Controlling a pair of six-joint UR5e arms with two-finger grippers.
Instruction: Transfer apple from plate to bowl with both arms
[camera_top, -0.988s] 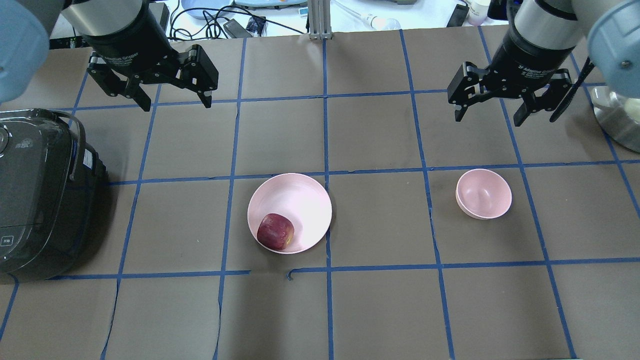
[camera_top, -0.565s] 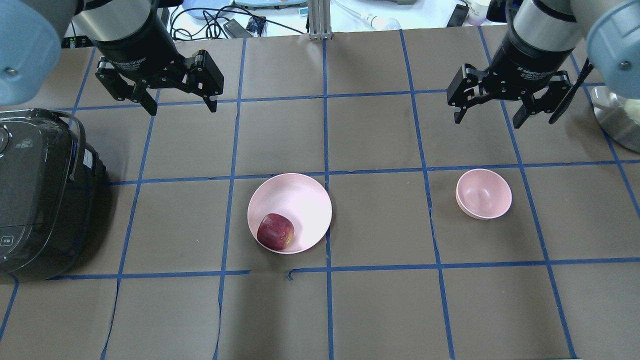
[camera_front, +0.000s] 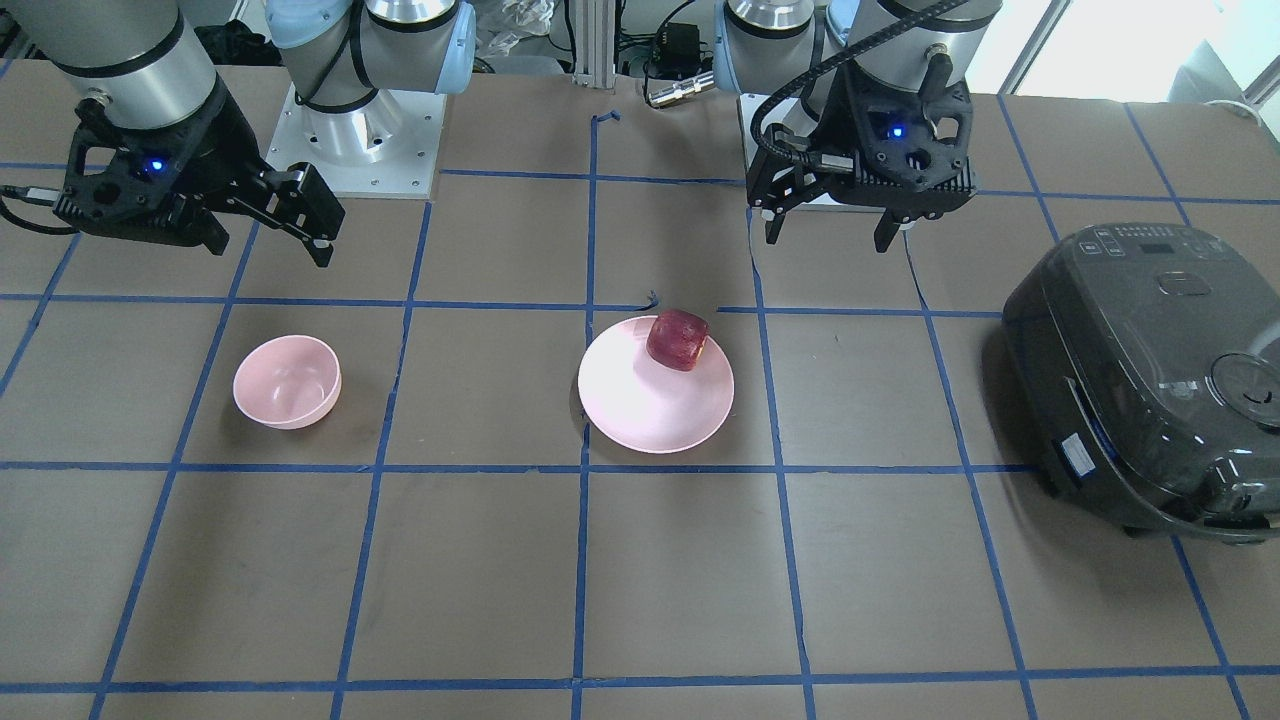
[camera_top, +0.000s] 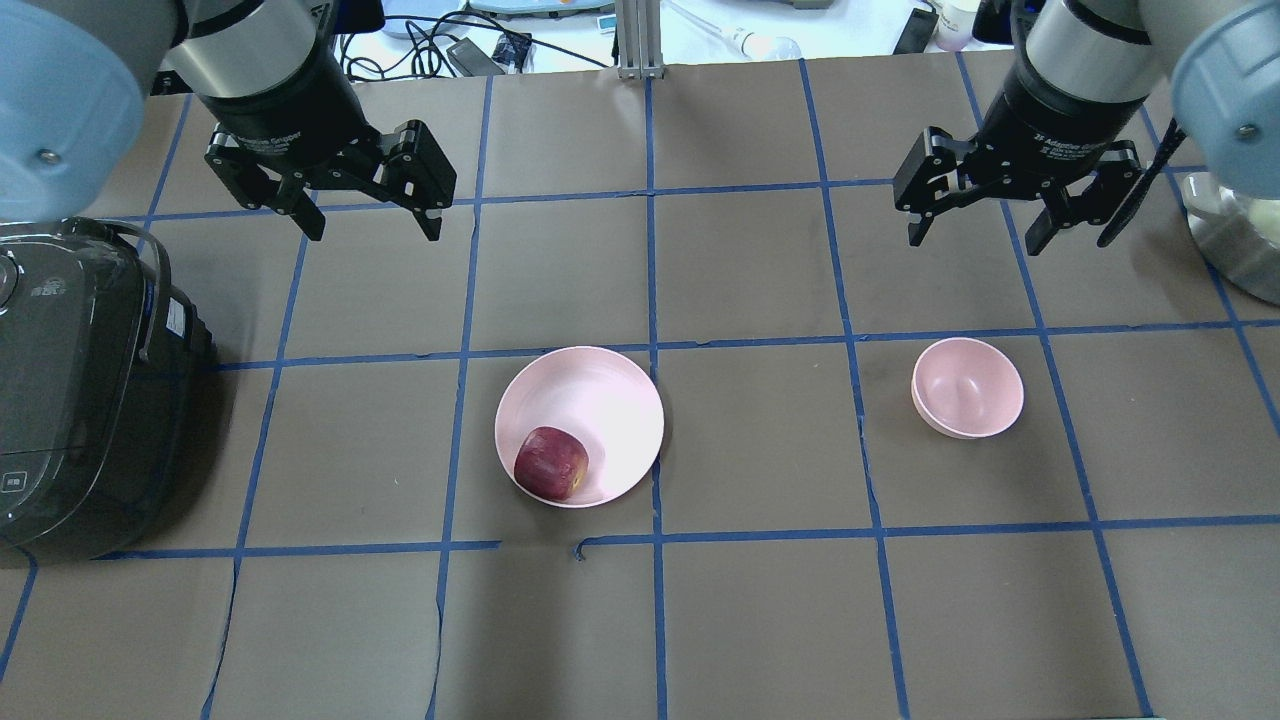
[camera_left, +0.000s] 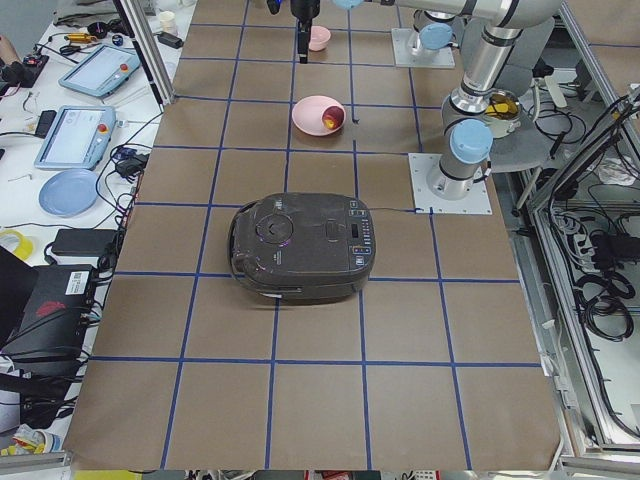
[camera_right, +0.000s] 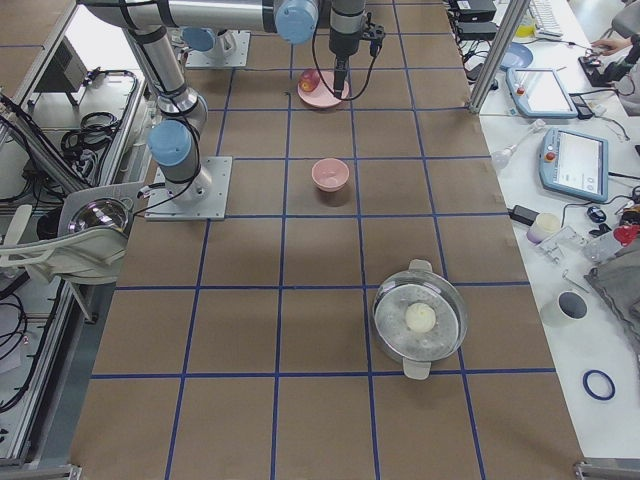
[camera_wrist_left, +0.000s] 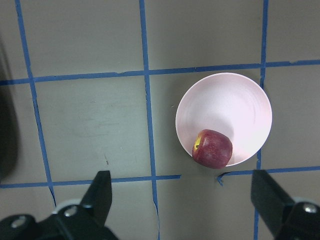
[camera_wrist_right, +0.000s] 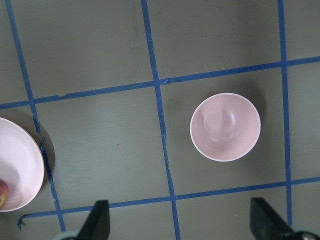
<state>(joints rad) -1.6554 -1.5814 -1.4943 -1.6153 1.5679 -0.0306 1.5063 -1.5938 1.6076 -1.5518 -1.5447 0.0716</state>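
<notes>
I see apple (camera_top: 551, 463) on plate (camera_top: 600, 400), mid-worktop; left tool (camera_top: 372, 215) wide, empty, raised nearest it, so likely picker; right tool (camera_top: 975, 235) wide, empty, near bowl (camera_top: 967, 387) toward right edge

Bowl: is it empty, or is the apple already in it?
Empty. The bowl shows only its bare pink inside in the right wrist view; the apple lies on the plate, near its rim.
</notes>
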